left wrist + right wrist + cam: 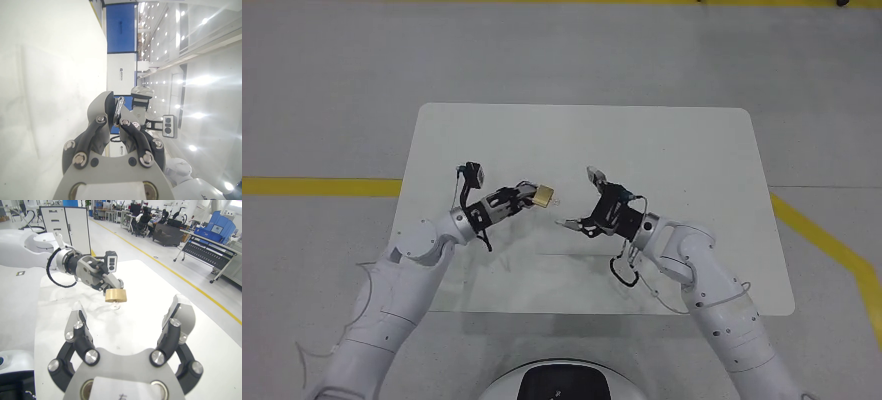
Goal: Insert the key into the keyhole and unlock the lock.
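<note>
The right gripper (129,306) has its fingers spread wide with nothing between them. It points at the lock (115,295) and stands apart from it, with bare bench (143,321) showing under the gap.

Past the right gripper's fingertips comes the key (115,306). It is a pale silvery piece that sticks out of the lock's end opposite the shackle, on the side facing the right gripper. How deep it sits in the keyhole cannot be told.

The lock is a brass padlock held clear above the bench, with its body hanging out beyond the fingertips that grip it.

Behind the lock, the left gripper (117,284) has its fingers clamped close together on the metal shackle (119,108). In the left wrist view the shackle shows as a bright loop pinched between the two pads.

By count there is one lock, one key and two grippers. One gripper holds the lock and the other holds nothing.
</note>
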You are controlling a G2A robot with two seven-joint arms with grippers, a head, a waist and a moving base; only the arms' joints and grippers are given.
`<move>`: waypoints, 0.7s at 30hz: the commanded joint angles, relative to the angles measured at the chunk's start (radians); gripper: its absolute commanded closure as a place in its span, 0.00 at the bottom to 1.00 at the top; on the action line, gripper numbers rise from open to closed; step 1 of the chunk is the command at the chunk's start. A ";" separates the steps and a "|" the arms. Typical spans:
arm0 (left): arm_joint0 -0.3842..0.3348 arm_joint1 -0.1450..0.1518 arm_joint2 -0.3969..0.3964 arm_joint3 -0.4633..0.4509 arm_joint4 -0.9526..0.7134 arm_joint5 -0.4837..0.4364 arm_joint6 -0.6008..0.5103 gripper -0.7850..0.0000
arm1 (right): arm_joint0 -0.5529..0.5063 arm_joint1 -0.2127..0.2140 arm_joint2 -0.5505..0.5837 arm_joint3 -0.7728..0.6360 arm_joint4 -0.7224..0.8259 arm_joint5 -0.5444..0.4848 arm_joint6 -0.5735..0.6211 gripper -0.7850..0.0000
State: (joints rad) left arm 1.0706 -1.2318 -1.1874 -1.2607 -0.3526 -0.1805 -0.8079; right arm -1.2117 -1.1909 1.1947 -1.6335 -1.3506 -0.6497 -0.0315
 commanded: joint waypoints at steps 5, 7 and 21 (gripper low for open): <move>-0.053 -0.011 0.112 0.001 0.241 0.058 0.053 1.00 | -0.058 0.021 0.129 -0.002 0.022 -0.008 -0.089 0.00; -0.068 -0.017 0.156 0.000 0.324 0.081 0.085 1.00 | -0.061 0.022 0.134 -0.003 0.023 -0.007 -0.093 0.00; -0.096 -0.029 0.218 -0.011 0.445 0.139 0.093 0.00 | -0.061 0.022 0.134 -0.003 0.023 -0.007 -0.093 0.00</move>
State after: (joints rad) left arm 0.9647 -1.2668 -0.9511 -1.2578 0.0984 -0.0339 -0.7007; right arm -1.2732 -1.1688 1.3287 -1.6365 -1.3272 -0.6570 -0.1240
